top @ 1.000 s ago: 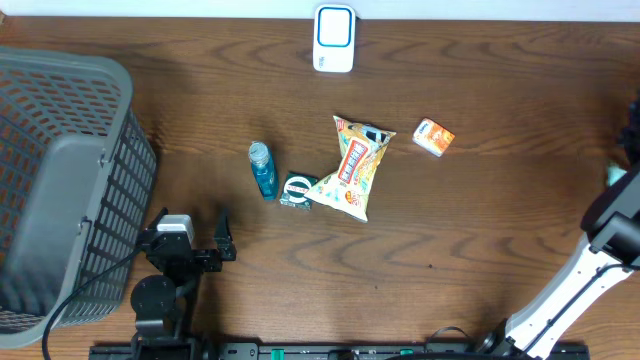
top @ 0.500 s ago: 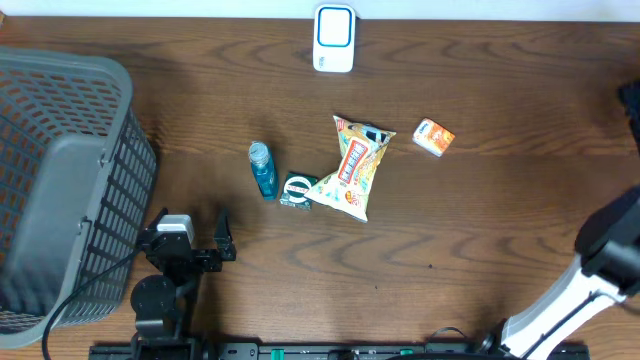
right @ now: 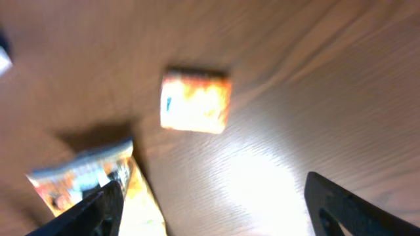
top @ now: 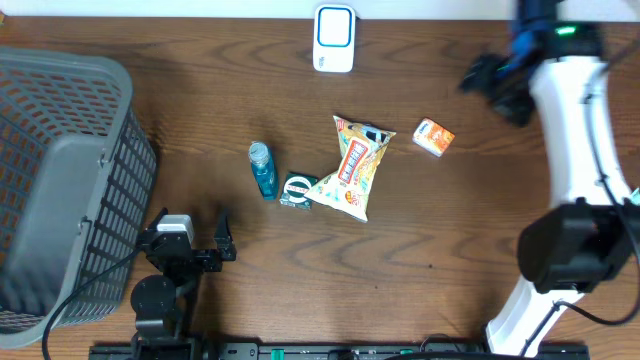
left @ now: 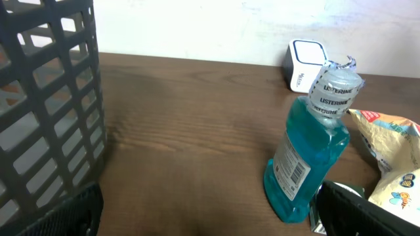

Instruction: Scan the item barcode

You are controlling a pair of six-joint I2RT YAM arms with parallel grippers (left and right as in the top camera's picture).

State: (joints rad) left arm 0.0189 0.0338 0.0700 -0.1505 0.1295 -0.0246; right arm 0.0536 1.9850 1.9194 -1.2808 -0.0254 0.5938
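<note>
Four items lie mid-table: a blue mouthwash bottle [top: 262, 168], a small green pack [top: 296, 190], a yellow snack bag [top: 355, 165] and a small orange box [top: 433, 137]. The white and blue scanner [top: 334, 38] stands at the far edge. My left gripper [top: 191, 220] rests open near the front, facing the bottle [left: 315, 157], whose label barcode shows. High at the back right, my right gripper [top: 490, 85] is open and empty. Its blurred view looks down on the orange box [right: 195, 99] and a corner of the snack bag [right: 98, 177].
A large grey mesh basket [top: 60, 180] fills the left side, and its wall [left: 46, 105] stands close on my left gripper's left. The right arm's white link [top: 580, 130] crosses the right part of the table.
The right arm has swung from the right edge up and inward to the back right, above the orange box, and its jaws have widened. The left arm and the items have not moved.
</note>
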